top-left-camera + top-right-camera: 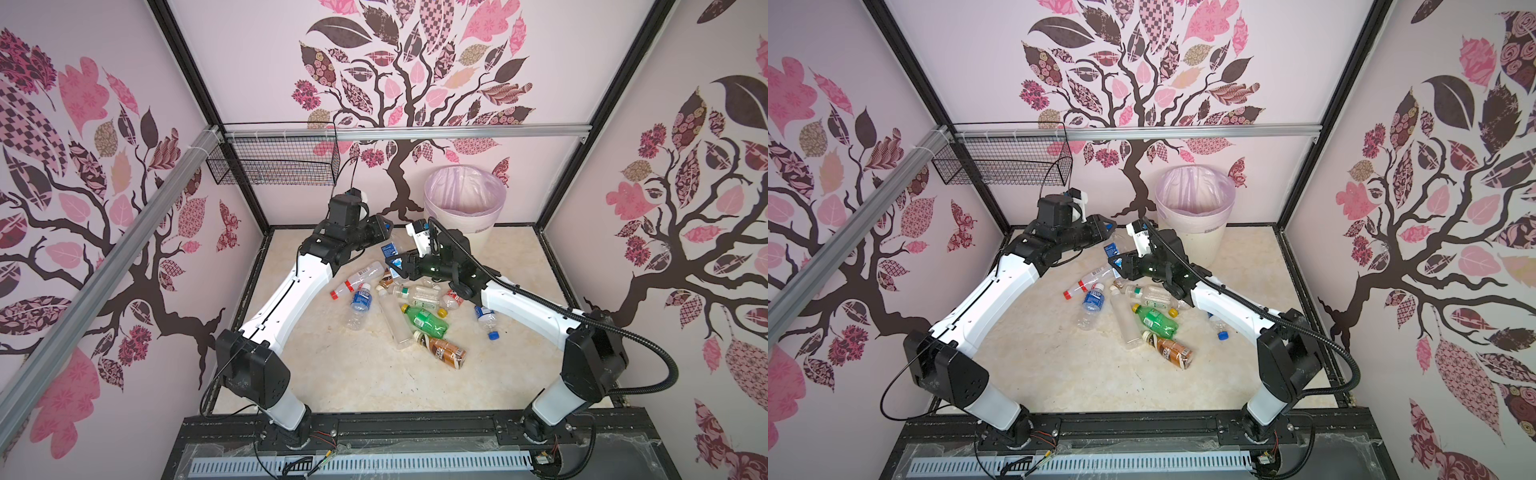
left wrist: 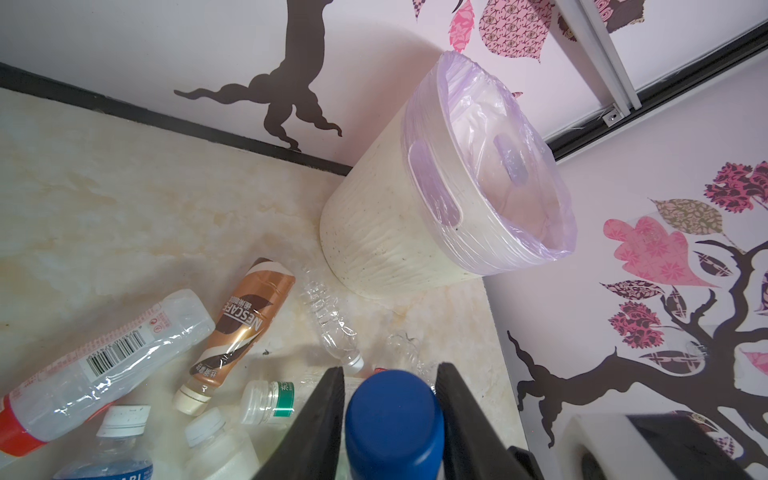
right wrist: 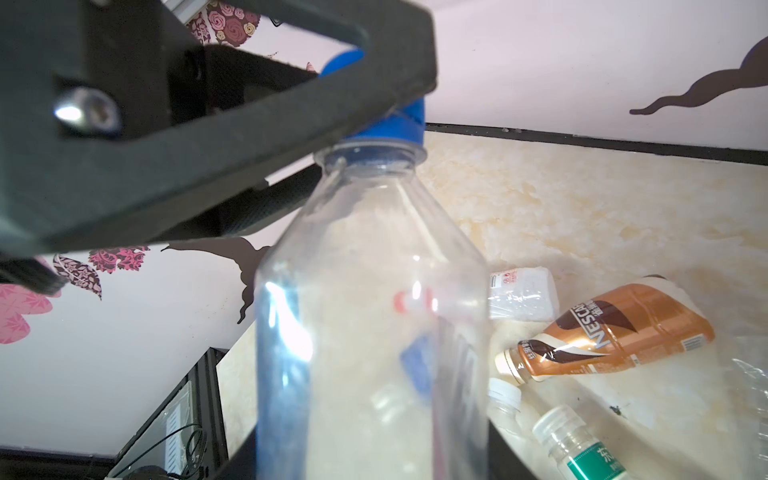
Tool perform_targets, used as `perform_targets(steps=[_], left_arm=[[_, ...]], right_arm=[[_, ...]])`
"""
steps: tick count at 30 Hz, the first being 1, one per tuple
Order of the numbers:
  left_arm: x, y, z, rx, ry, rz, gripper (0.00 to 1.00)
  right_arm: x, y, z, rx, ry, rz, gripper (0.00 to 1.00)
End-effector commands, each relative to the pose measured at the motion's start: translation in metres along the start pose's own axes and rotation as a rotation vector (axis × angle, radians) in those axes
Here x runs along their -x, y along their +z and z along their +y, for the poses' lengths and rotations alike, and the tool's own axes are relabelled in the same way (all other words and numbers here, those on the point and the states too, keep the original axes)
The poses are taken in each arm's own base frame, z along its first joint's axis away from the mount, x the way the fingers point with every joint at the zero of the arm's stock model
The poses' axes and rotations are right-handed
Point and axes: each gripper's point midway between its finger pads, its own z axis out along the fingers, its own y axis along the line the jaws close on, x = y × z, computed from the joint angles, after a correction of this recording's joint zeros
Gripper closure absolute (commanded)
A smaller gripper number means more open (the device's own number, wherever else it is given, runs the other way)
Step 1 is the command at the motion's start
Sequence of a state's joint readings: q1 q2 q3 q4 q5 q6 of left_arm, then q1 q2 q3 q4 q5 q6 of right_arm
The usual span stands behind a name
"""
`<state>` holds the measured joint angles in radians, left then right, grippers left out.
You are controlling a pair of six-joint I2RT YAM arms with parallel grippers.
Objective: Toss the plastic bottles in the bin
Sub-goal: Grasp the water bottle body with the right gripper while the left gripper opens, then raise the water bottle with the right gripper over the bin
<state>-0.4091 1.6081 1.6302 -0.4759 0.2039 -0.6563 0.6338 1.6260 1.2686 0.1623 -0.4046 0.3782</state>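
A clear bottle with a blue cap (image 2: pixel 392 419) and blue label (image 1: pixel 390 250) is held upright between both grippers above the floor. My left gripper (image 2: pixel 390 368) pinches its cap from above, with its jaws against both sides. My right gripper (image 3: pixel 370 453) is closed round the bottle's clear body (image 3: pixel 370 332), lower down. In both top views the two grippers (image 1: pixel 384 227) (image 1: pixel 395 266) meet left of the bin (image 1: pixel 484 230) (image 1: pixel 1208 241), which is cream and lined with a pale bag (image 2: pixel 490 166). Several more bottles lie on the floor, among them a green one (image 1: pixel 426 320) and a brown one (image 1: pixel 446 352).
A black wire basket (image 1: pixel 274 164) hangs on the back wall at the left, under an aluminium rail (image 1: pixel 415 132). A second brown bottle (image 2: pixel 245 328) and crushed clear bottles (image 2: pixel 332 324) lie close to the bin's foot. The patterned walls enclose the floor on three sides.
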Motion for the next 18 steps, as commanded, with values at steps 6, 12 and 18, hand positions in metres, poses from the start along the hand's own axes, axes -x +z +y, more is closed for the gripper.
perform_targets(steps=[6, 12, 18], left_arm=[[0.015, -0.011, 0.011, 0.027, -0.038, -0.042, 0.38], [0.033, -0.028, 0.021, 0.035, -0.059, -0.083, 0.09], [0.043, -0.044, 0.005, -0.044, -0.018, -0.105, 0.02]], right_arm=[[0.005, -0.008, -0.007, -0.056, -0.013, -0.026, 0.53], [0.014, -0.017, -0.021, -0.157, -0.044, -0.022, 0.53], [0.071, -0.049, -0.044, -0.312, -0.067, -0.108, 0.54]])
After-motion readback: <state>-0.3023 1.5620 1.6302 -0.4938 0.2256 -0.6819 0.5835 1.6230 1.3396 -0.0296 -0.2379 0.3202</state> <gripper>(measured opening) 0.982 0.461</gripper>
